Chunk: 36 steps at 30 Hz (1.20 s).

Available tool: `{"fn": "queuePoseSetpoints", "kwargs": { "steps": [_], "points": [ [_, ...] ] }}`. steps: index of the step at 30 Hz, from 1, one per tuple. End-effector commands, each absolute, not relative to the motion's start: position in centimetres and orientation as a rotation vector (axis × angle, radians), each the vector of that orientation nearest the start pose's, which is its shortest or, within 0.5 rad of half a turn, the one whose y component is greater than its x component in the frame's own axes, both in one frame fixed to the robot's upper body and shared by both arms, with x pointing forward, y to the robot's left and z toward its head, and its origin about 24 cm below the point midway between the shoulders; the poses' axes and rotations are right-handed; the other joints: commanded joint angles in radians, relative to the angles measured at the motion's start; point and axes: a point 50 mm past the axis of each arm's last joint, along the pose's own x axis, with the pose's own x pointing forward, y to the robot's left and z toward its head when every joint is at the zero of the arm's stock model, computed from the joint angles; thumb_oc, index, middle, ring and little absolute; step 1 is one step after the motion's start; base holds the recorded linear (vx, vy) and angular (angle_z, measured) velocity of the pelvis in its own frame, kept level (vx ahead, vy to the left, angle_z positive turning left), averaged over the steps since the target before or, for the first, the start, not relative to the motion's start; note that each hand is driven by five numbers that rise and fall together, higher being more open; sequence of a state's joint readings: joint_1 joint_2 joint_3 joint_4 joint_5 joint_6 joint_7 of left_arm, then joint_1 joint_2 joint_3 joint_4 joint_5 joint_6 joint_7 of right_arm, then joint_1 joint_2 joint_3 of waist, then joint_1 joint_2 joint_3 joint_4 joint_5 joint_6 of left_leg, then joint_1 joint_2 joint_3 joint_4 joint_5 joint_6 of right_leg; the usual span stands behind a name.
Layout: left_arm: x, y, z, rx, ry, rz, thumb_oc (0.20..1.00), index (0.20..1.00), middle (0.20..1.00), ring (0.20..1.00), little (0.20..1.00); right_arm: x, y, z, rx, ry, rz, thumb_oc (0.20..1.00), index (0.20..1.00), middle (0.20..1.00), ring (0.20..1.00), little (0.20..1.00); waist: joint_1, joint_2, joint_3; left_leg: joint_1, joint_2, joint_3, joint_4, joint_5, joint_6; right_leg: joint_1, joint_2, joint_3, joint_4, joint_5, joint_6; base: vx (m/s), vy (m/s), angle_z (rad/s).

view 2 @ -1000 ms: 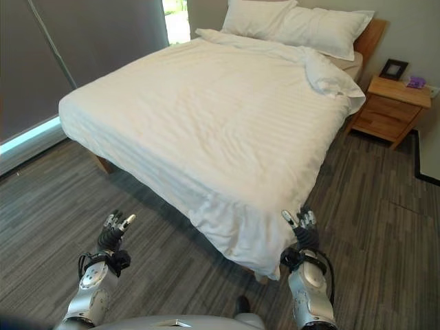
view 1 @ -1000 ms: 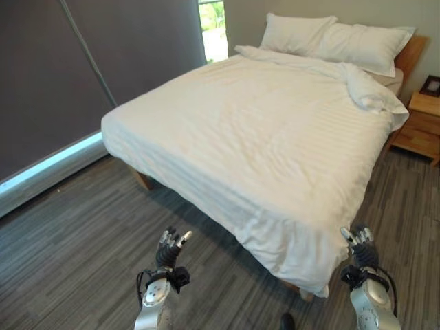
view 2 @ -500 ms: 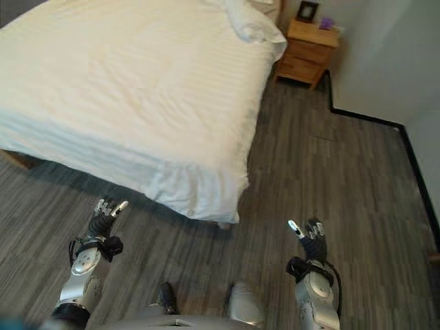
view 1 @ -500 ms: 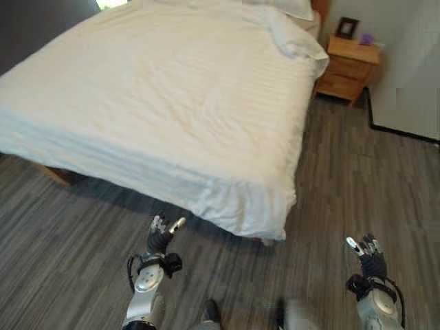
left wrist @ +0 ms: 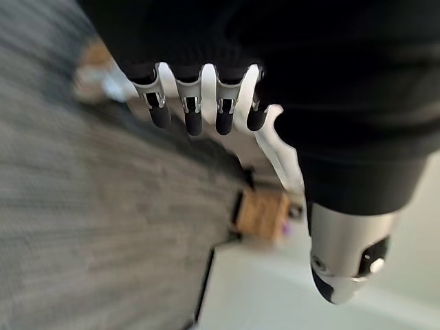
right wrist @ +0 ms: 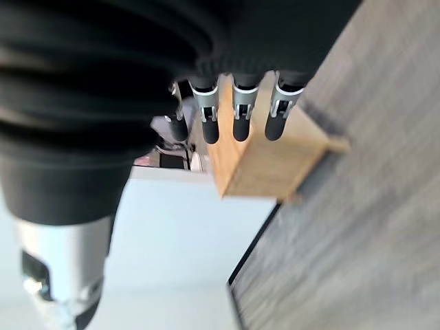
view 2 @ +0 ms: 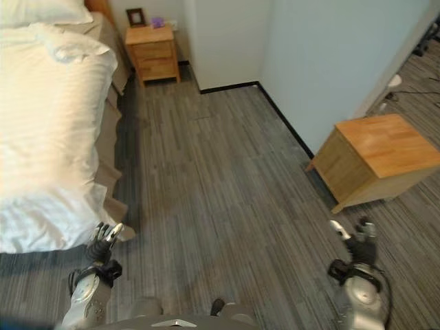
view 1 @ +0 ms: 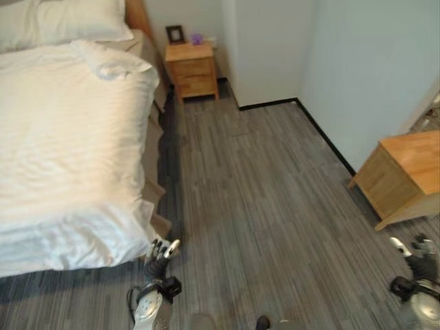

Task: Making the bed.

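White striped duvet covers the wooden-framed bed at the robot's left; its near corner hangs over the bed's foot, bunched and loose just above the grey wood-look plank floor. Duvet's top edge by the head end is folded back in a rumpled lump. Two white pillows lie at the head, against the wooden headboard. A beige pleated bed skirt hangs below the duvet on the side facing the open floor.

Left hand low, just beside the bed's near corner, not touching the cloth; fingers straight and relaxed, thumb apart, holding nothing. Left wrist view shows the same: fingers in a loose row, nothing between them and the thumb.

Right hand well apart from the bed, at the robot's right over the floor, near a light wooden box-shaped cabinet. Fingers extended, empty.

Small wooden two-drawer nightstand stands beside the head of the bed against the far wall, with a dark picture frame and a small purple object on top. Pale wall with black skirting runs along the right.
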<state>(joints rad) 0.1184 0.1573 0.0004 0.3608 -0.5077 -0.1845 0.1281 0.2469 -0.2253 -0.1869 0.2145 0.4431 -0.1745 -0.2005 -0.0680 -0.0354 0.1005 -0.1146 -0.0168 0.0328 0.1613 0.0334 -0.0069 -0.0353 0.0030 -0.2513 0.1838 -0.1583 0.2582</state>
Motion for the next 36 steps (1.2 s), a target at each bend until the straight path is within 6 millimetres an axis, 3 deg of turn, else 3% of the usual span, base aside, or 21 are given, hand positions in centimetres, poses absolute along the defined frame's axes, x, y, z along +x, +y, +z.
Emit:
{"fn": "queuePoseSetpoints", "kwargs": {
  "steps": [1, 6, 12, 13, 18, 22, 24, 27, 28, 32, 36],
  "points": [
    [21.5, 21.9, -2.0, -0.246, 0.178, 0.219, 1.000, 1.000, 1.000, 1.000, 1.000, 20.3, -26.0, -0.1, 0.216, 0.070, -0.471, 1.000, 1.000, 1.000, 1.000, 1.000, 0.037, -0.022, -0.002, 0.131, 0.063, 0.011, -0.194, -0.014, -0.041, 0.100, -0.124, 0.116, -0.208, 0.144, -0.142, -0.02, 0.084, 0.32],
    [21.2, 21.0, -2.5, -0.230, 0.210, 0.161, 1.000, 1.000, 1.000, 1.000, 1.000, 20.7, -23.3, -0.7, 0.329, 0.094, -0.364, 1.000, 1.000, 1.000, 1.000, 1.000, 0.043, -0.022, -0.009, 0.152, 0.040, -0.002, -0.203, -0.026, -0.019, 0.091, -0.144, 0.136, -0.188, 0.163, -0.126, -0.05, 0.085, 0.21],
    [21.0, 21.0, -3.0, -0.208, 0.241, 0.159, 1.000, 1.000, 1.000, 1.000, 1.000, 20.2, -23.3, -1.6, 0.320, 0.141, -0.374, 1.000, 1.000, 1.000, 1.000, 1.000, 0.045, -0.025, -0.041, 0.200, 0.028, 0.016, -0.226, -0.034, -0.004, 0.112, -0.151, 0.148, -0.190, 0.167, -0.118, -0.02, 0.064, -0.02],
    [24.4, 20.2, -0.7, 0.094, 0.229, -0.006, 1.000, 1.000, 1.000, 1.000, 1.000, 17.5, -24.9, -4.5, 0.462, 0.298, -0.493, 1.000, 1.000, 1.000, 1.000, 1.000, 0.004, 0.039, -0.065, 0.275, 0.104, 0.108, -0.237, -0.014, -0.063, 0.152, -0.130, -0.001, -0.196, 0.163, -0.137, 0.00, 0.023, -0.16],
    [24.0, 20.1, -1.2, 0.068, 0.253, -0.004, 1.000, 1.000, 1.000, 1.000, 1.000, 17.2, -24.5, -4.8, 0.524, 0.298, -0.501, 1.000, 1.000, 1.000, 1.000, 1.000, 0.004, 0.029, -0.072, 0.278, 0.084, 0.103, -0.245, -0.025, -0.047, 0.148, -0.147, 0.013, -0.189, 0.170, -0.129, -0.01, 0.091, 0.09],
    [23.6, 22.3, -0.1, 0.056, 0.205, 0.077, 1.000, 1.000, 1.000, 1.000, 1.000, 18.0, -24.6, -5.2, 0.435, 0.353, -0.426, 1.000, 1.000, 1.000, 1.000, 1.000, 0.033, 0.000, -0.092, 0.277, 0.057, 0.105, -0.249, -0.040, -0.026, 0.137, -0.165, 0.031, -0.186, 0.187, -0.111, -0.03, 0.096, -0.08],
    [22.8, 25.9, 0.8, 0.065, 0.169, 0.234, 1.000, 1.000, 1.000, 1.000, 1.000, 20.2, -25.3, -3.2, 0.277, 0.306, -0.301, 1.000, 1.000, 1.000, 1.000, 1.000, 0.082, -0.023, -0.101, 0.278, 0.047, 0.086, -0.249, -0.044, -0.020, 0.148, -0.176, 0.014, -0.187, 0.190, -0.103, -0.01, 0.058, -0.02],
    [22.5, 27.3, 1.3, 0.064, 0.150, 0.295, 1.000, 1.000, 1.000, 1.000, 1.000, 21.4, -24.9, -2.4, 0.196, 0.289, -0.210, 1.000, 1.000, 1.000, 1.000, 1.000, 0.103, -0.032, -0.102, 0.278, 0.043, 0.076, -0.248, -0.043, -0.018, 0.157, -0.184, 0.000, -0.185, 0.189, -0.100, 0.01, 0.041, 0.15],
    [22.3, 28.5, 2.0, 0.087, 0.128, 0.336, 1.000, 1.000, 1.000, 1.000, 1.000, 22.7, -24.3, -1.2, 0.138, 0.253, -0.140, 1.000, 1.000, 1.000, 1.000, 1.000, 0.126, -0.039, -0.099, 0.279, 0.038, 0.064, -0.246, -0.045, -0.016, 0.164, -0.190, -0.011, -0.180, 0.186, -0.098, 0.00, 0.035, 0.40],
    [20.5, 30.4, 1.5, 0.126, 0.160, 0.416, 1.000, 1.000, 1.000, 1.000, 1.000, 23.9, -22.4, 0.6, 0.042, 0.195, 0.043, 1.000, 1.000, 1.000, 1.000, 1.000, 0.167, -0.049, -0.084, 0.275, 0.030, 0.034, -0.240, -0.047, -0.011, 0.173, -0.206, -0.028, -0.169, 0.182, -0.095, 0.00, 0.042, 0.26],
    [19.0, 30.7, 0.0, 0.099, 0.220, 0.468, 1.000, 1.000, 1.000, 1.000, 1.000, 23.3, -22.3, 0.5, 0.084, 0.191, 0.024, 1.000, 1.000, 1.000, 1.000, 1.000, 0.168, -0.050, -0.069, 0.268, 0.027, 0.022, -0.236, -0.047, -0.008, 0.175, -0.210, -0.031, -0.165, 0.176, -0.097, 0.01, 0.022, 0.23]
  ]
}}
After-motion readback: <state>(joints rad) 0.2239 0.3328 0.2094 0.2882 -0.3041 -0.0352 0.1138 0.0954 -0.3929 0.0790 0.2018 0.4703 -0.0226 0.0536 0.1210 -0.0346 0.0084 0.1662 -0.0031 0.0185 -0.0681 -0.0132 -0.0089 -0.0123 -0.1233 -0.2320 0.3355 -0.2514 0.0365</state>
